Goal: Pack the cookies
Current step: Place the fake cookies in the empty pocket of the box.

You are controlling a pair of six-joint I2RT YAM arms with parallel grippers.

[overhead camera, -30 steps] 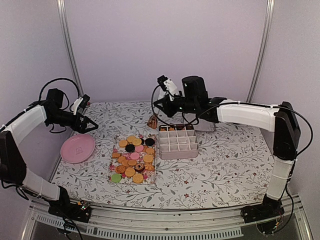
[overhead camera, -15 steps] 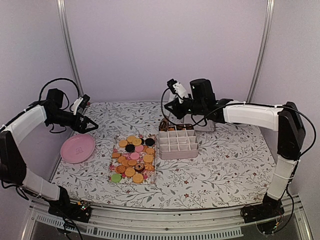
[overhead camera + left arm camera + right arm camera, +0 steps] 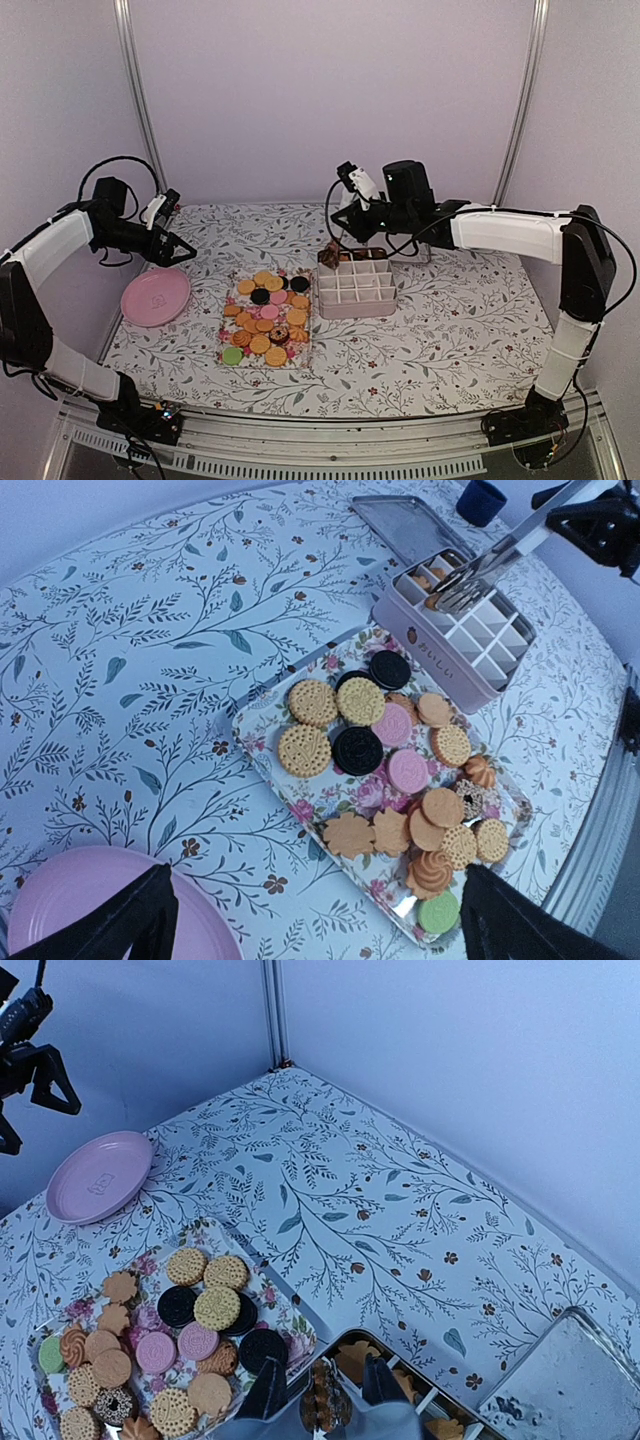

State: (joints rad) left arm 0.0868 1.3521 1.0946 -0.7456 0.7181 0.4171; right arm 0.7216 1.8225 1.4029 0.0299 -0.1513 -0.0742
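Centring the brown cookie (image 3: 325,1407) over the far-left cell of the compartment box (image 3: 470,665), right fingers (image 3: 268,1392) clamped on tongs (image 3: 490,558), left fingers (image 3: 110,925) apart.

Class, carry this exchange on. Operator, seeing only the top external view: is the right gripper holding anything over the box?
Observer: Yes. The right wrist view shows the right gripper shut on tongs that hold a brown ridged cookie, held on edge.
Operator: Is anything in the box?
Observer: Tan cookies lie in compartments beside that gripper.
Operator: And behind the box?
Observer: A metal lid lies flat there.
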